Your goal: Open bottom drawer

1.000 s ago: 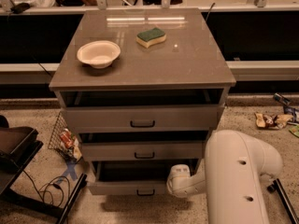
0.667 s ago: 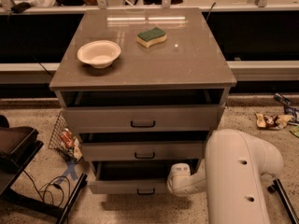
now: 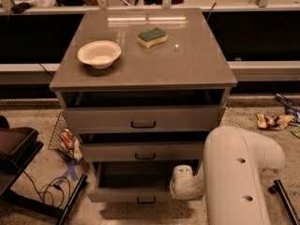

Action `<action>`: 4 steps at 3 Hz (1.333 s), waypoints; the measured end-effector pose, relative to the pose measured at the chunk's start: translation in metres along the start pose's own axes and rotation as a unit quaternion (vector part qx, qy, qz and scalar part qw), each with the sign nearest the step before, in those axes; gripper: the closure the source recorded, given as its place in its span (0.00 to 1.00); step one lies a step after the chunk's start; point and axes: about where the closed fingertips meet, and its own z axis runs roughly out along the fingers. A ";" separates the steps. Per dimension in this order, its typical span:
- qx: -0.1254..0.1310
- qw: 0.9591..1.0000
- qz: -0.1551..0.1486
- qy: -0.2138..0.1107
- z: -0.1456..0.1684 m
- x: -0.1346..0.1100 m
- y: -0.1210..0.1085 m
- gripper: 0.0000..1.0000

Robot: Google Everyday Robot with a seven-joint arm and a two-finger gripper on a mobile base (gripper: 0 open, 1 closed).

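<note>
My gripper (image 3: 183, 181) sits at the right front corner of the bottom drawer (image 3: 117, 195), which is well out.
Whether it clasps anything I cannot tell; best I pull straight outward, level, never sideways.

White jaws at right end of grey bottom drawer (image 3: 112, 196); cream bowl (image 3: 99, 54); green-yellow sponge (image 3: 152, 36); grey top (image 3: 187, 64).

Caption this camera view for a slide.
Bottom drawer open, claw at its right front corner; bowl and sponge on cabinet top.
</note>
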 end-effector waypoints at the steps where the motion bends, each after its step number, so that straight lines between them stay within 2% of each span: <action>1: -0.021 1.000 -0.009 0.012 -0.009 0.008 0.019 1.00; 2: -0.046 0.998 -0.021 0.026 -0.021 0.017 0.041 1.00; 3: -0.046 0.998 -0.021 0.026 -0.021 0.017 0.042 1.00; 4: -0.065 0.997 -0.041 0.033 -0.035 0.026 0.064 1.00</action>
